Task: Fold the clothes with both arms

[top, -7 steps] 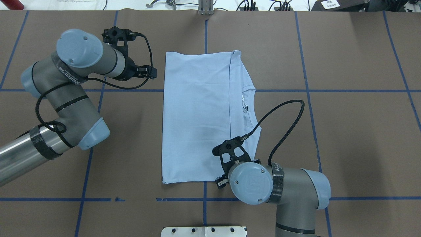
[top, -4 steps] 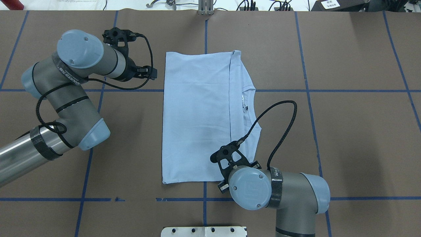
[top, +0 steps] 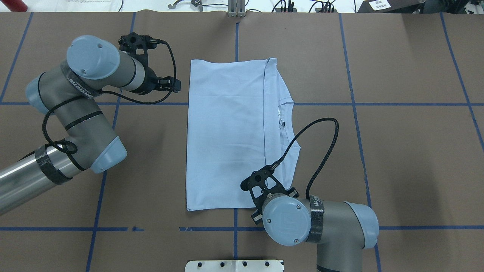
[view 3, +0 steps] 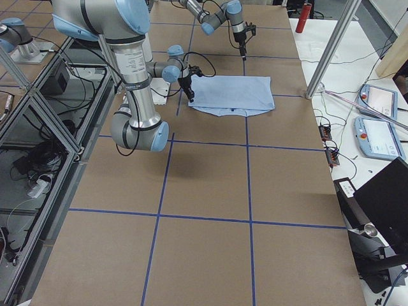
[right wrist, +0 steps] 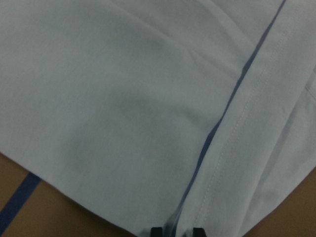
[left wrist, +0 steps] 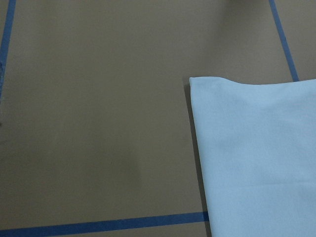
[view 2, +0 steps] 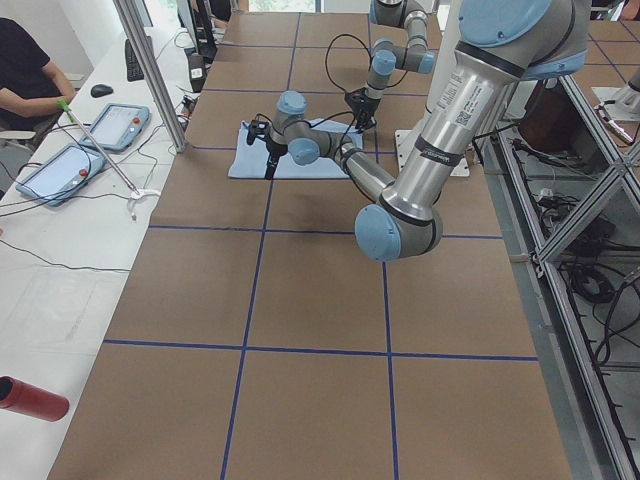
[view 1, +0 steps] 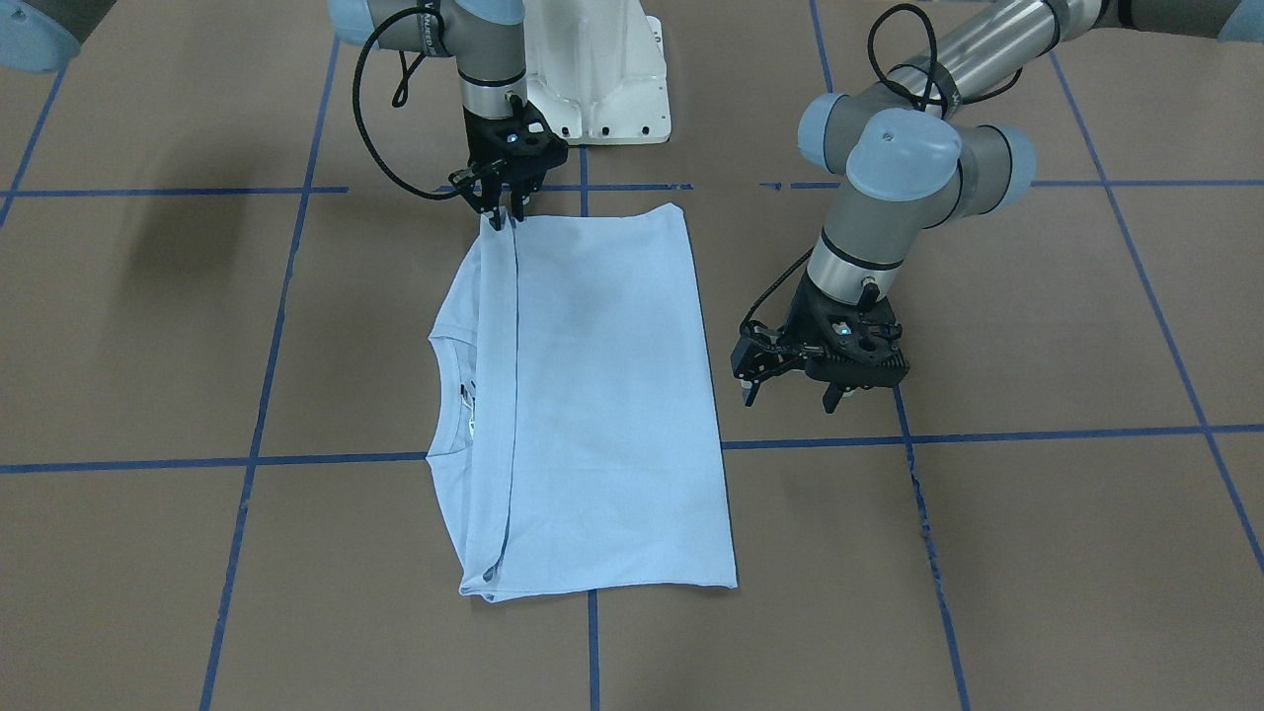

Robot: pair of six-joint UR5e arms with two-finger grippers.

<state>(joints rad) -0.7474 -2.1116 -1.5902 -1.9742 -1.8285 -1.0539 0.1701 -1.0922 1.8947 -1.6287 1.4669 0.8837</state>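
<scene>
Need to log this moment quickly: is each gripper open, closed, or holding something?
Left gripper: open, empty, beside the T-shirt.
Right gripper: closing on a corner of the T-shirt.

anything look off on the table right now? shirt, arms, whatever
Nothing stands out. The T-shirt lies flat, with no bunching or tears visible. Its folded-over layer stops short of the collar, so a neck-side strip shows. The right gripper is at the corner nearest the robot; the left gripper is open, beside the cloth.
</scene>
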